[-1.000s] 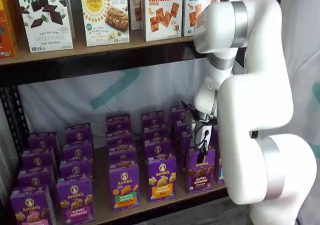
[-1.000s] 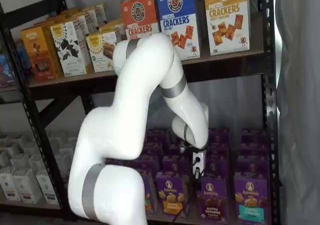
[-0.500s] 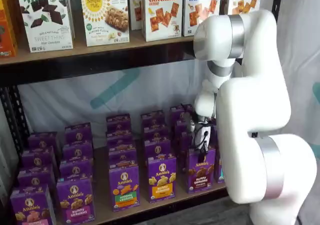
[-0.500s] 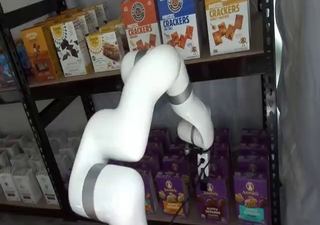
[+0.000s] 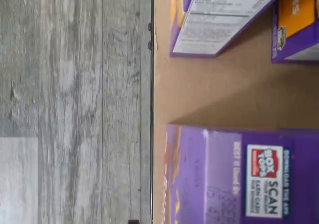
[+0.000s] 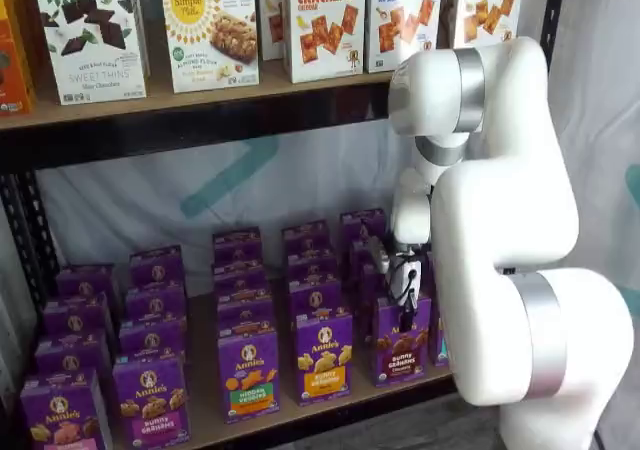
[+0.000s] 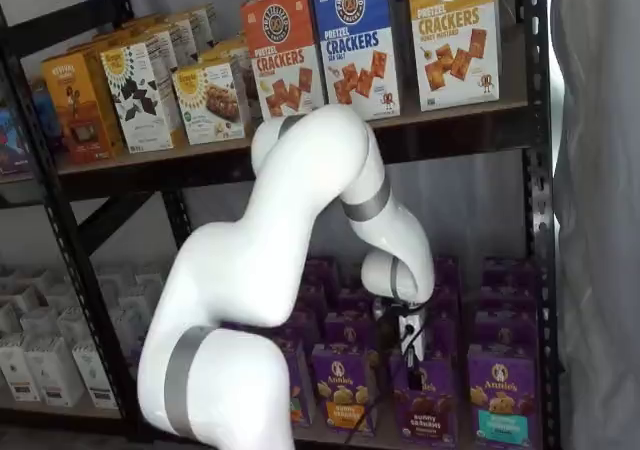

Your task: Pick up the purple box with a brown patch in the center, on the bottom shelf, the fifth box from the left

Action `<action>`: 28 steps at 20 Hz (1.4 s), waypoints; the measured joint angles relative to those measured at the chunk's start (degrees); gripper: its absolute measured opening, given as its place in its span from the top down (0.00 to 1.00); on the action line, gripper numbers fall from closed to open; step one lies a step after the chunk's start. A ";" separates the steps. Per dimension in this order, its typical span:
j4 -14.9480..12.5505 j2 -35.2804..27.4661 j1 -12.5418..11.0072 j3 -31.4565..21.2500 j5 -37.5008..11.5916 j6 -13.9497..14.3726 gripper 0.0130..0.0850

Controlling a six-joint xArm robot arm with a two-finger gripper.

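While my white arm (image 6: pixel 500 220) bends down in front of the rack, my pincer (image 6: pixel 404 310) hangs just above the purple box (image 6: pixel 403 342), the Annie's bunny grahams carton with dark brown cookies on its front. That carton stands upright at the front edge of the bottom shelf (image 6: pixel 290 410). In a shelf view it sits at about five o'clock from the middle of the frame (image 7: pixel 420 398), with an orange-banded carton (image 7: pixel 342 388) at its nine o'clock and a teal-banded carton (image 7: pixel 500 395) at its three o'clock. My black fingers show only side-on in both shelf views, so the gap itself is hidden; my pincer stands at its widest and holds nothing. The wrist view shows the tan shelf board (image 5: pixel 224 99), its black front edge against the grey plank floor (image 5: pixel 75 104), and purple carton tops (image 5: pixel 239 174).
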State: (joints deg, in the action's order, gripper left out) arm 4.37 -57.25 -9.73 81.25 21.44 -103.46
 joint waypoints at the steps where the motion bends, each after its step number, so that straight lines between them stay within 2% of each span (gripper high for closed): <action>1: -0.26 -0.25 -0.03 0.04 -0.36 0.19 0.00; 8: 1.12 -1.23 -0.11 -0.15 -2.29 -1.23 0.00; 9: 1.36 -1.25 -0.13 -0.14 -2.23 -1.48 0.06; 12: 1.71 -1.25 -0.18 -0.15 -2.06 -1.84 0.11; 14: 1.58 -1.16 -0.20 -0.17 -1.72 -1.73 0.22; 15: 1.51 -1.13 -0.21 -0.17 -1.63 -1.66 0.22; 18: 1.40 -0.97 -0.17 -0.37 -1.53 -1.52 0.33; 26: 0.27 -0.46 0.06 -0.79 -0.99 -0.24 0.33; 28: -0.03 -0.33 0.13 -0.96 -1.01 0.10 0.44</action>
State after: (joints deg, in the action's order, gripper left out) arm 4.35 -57.58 -9.60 80.29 20.43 -103.36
